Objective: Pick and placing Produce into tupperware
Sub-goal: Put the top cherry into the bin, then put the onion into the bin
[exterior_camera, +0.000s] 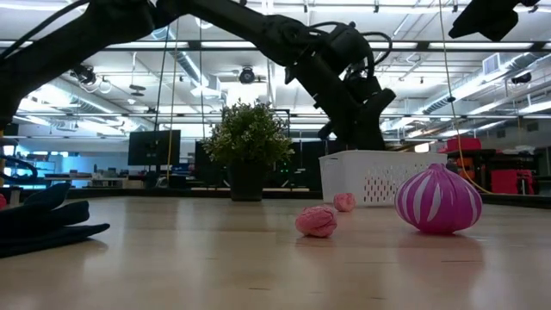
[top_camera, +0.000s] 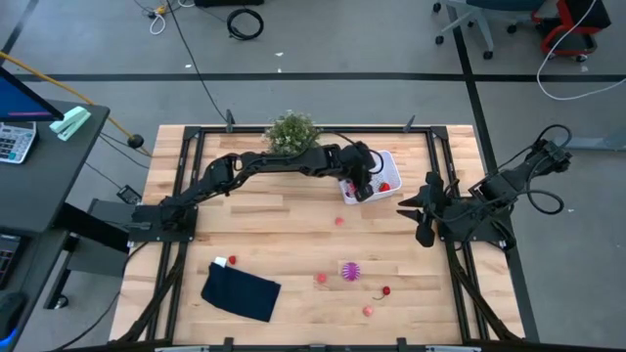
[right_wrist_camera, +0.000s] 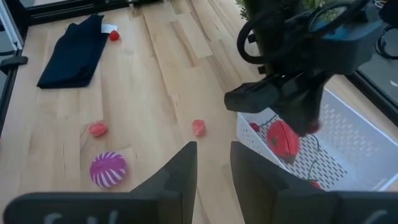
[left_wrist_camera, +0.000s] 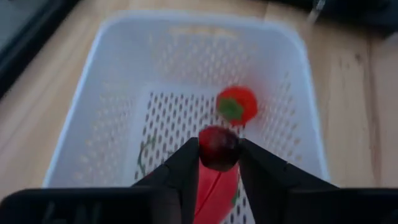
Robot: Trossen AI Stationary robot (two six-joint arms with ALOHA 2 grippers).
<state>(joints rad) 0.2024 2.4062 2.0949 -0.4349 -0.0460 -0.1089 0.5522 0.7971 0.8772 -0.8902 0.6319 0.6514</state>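
My left gripper (left_wrist_camera: 219, 158) pinches a dark red cherry (left_wrist_camera: 218, 147) between its fingers, right above the white basket (left_wrist_camera: 99, 118), where a red strawberry (left_wrist_camera: 237, 104) already lies; farther off my right gripper (right_wrist_camera: 213, 163) waits with fingers parted

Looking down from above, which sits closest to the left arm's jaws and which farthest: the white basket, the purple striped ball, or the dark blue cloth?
1. White perforated plastic basket: directly beneath the left gripper, at the table's far side.
2. Purple striped toy ball: on the wood toward the near edge.
3. Dark blue folded cloth: near-left corner, farthest.
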